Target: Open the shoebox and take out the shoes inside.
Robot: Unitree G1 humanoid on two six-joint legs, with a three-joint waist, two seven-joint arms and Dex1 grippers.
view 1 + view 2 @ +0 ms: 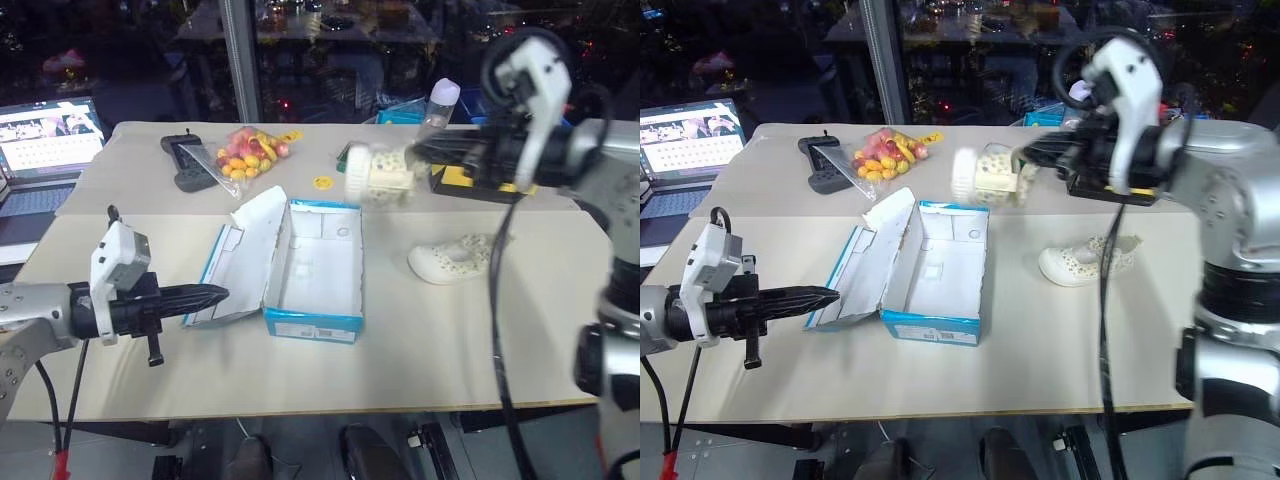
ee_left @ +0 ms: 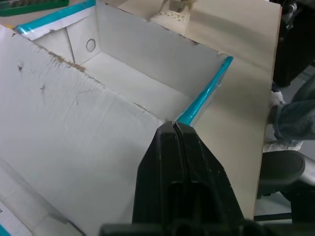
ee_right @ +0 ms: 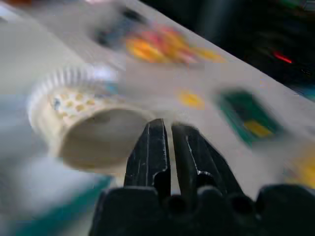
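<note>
Nearest in the left eye view, the left gripper (image 1: 205, 296) has its fingers pressed together, holding nothing, just beside the flap of the shoebox (image 1: 315, 265). That blue box lies open in the middle of the table (image 1: 450, 350), and its white inside is empty. One cream shoe (image 1: 455, 258) rests near the table's right edge. The right gripper (image 1: 415, 158) pinches the other shoe (image 1: 378, 176) in the air above the table's back part. By the back edge lies a bag of fruit (image 1: 245, 152).

Left wrist view: the closed fingers (image 2: 173, 147) touch the lid's white cardboard.

Right wrist view: black fingers (image 3: 152, 147) nip the shoe's (image 3: 83, 128) rim. It looks light and bendy, so the rim is a good place to hold.
</note>
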